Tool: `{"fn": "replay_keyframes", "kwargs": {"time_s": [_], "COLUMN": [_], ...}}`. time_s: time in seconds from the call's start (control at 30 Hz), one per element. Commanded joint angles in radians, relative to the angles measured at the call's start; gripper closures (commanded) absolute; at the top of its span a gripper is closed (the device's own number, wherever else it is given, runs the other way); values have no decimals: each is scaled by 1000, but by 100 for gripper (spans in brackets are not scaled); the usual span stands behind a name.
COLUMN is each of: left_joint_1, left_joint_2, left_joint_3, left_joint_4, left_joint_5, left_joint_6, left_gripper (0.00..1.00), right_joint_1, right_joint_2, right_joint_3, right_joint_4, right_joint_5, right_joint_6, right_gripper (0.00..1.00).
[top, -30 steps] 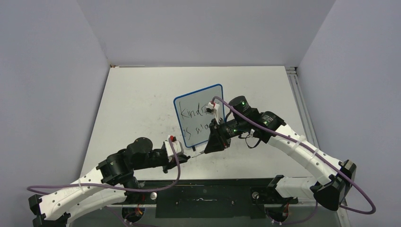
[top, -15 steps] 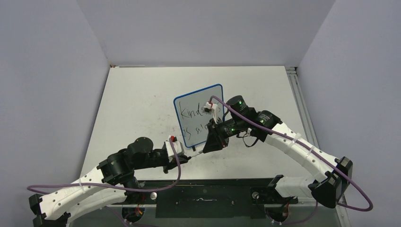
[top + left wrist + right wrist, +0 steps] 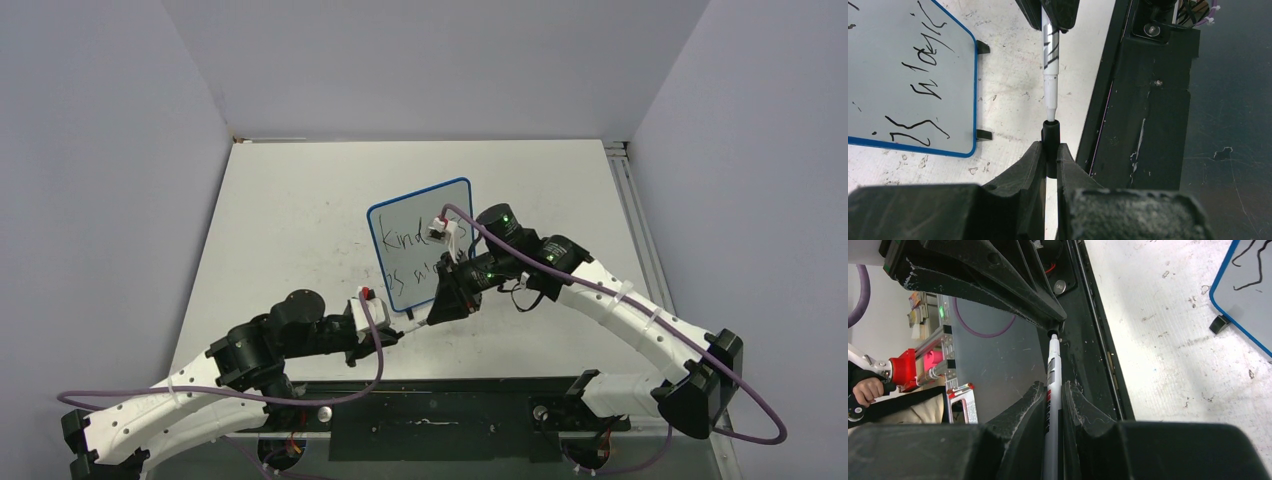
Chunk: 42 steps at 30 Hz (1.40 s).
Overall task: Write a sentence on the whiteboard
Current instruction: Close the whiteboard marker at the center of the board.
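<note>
The whiteboard (image 3: 402,222) lies on the table, blue-framed, with the black sentence (image 3: 412,243) partly hidden by my right arm. In the left wrist view the whiteboard (image 3: 893,60) shows its lower line of lettering (image 3: 923,90). My left gripper (image 3: 1049,147) is shut on a black marker cap (image 3: 1050,134). My right gripper (image 3: 1053,387) is shut on the white marker (image 3: 1053,362), whose tip meets the cap's mouth (image 3: 1053,333). Both grippers face each other just off the board's near corner, left gripper (image 3: 392,335), right gripper (image 3: 440,305).
The black base rail (image 3: 1143,100) runs along the table's near edge, right beside the marker. Two small black feet (image 3: 983,47) stick out from the board's side. Grey walls enclose the table on three sides (image 3: 120,200).
My right arm has shifted slightly left and down, bringing the marker closer to the cap. The left arm has stayed where it was.
</note>
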Motion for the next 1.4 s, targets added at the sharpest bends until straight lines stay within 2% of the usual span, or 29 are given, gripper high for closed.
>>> {"fn": "replay_keyframes", "kwargs": {"time_s": [0.0, 0.13, 0.53, 1.23, 1.37], "left_joint_1": [-3, -4, -5, -5, -5], "left_joint_2": [-2, -6, -24, -73, -68], "left_joint_3": [0, 1, -9, -24, -20], "left_joint_4": [61, 62, 81, 129, 120], "left_joint_5": [18, 18, 32, 24, 26], "left_joint_6": [-5, -8, -22, -32, -31], "left_gripper": [100, 100, 100, 100, 100], "right_joint_1": [25, 45, 123, 173, 177], "right_joint_2": [20, 34, 69, 60, 62], "right_joint_3": [-11, -19, -119, -297, -302], "right_joint_4": [64, 75, 276, 705, 699], "right_joint_5": [-33, -29, -54, -77, -65], "right_joint_6": [3, 4, 112, 381, 376], "right_gripper": [95, 95, 95, 95, 95]}}
